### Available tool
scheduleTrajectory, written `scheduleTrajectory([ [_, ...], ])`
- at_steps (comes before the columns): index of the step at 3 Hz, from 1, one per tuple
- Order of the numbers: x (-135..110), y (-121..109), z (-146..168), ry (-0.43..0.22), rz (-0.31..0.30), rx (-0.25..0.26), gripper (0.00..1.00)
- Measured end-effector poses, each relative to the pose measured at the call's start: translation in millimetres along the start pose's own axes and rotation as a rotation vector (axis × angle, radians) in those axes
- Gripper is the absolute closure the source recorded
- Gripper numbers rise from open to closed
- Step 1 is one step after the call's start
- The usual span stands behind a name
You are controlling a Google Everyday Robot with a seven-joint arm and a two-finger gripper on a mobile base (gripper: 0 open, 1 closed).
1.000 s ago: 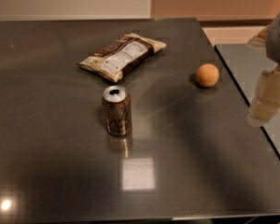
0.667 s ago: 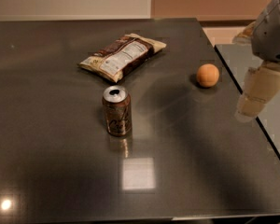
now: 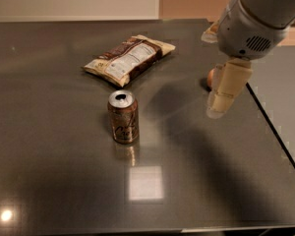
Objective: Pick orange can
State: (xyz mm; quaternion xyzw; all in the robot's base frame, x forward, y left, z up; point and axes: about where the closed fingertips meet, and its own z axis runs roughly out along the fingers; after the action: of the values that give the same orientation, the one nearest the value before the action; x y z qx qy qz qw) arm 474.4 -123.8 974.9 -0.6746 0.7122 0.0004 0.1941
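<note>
The orange can (image 3: 123, 117) stands upright on the dark glossy table (image 3: 49, 181), left of centre, its opened silver top facing up, nothing touching it. At 12 o'clock from it, a little apart, a brown and white snack bag (image 3: 129, 59) lies flat. At 2 o'clock from the can, a small orange ball (image 3: 211, 76) peeks from behind the gripper (image 3: 221, 100), which hangs at the can's 3 o'clock, well apart, pointing downward. Its fingers are apart.

Your gripper (image 3: 217, 104), at the table's (image 3: 49, 171) right, hides most of the orange ball (image 3: 211, 75); the arm (image 3: 255, 23) runs off the top edge.
</note>
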Motion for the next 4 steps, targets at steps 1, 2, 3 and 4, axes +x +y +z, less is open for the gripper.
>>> scheduleTrajectory([
  [1,-34,1,22,-0.050,-0.035,-0.048,0.00],
  [2,-64,7,43,-0.096,-0.065,-0.084,0.00],
  [3,-89,13,61,-0.139,-0.089,-0.116,0.00],
  [4,-111,17,79,-0.184,-0.108,-0.140,0.00],
])
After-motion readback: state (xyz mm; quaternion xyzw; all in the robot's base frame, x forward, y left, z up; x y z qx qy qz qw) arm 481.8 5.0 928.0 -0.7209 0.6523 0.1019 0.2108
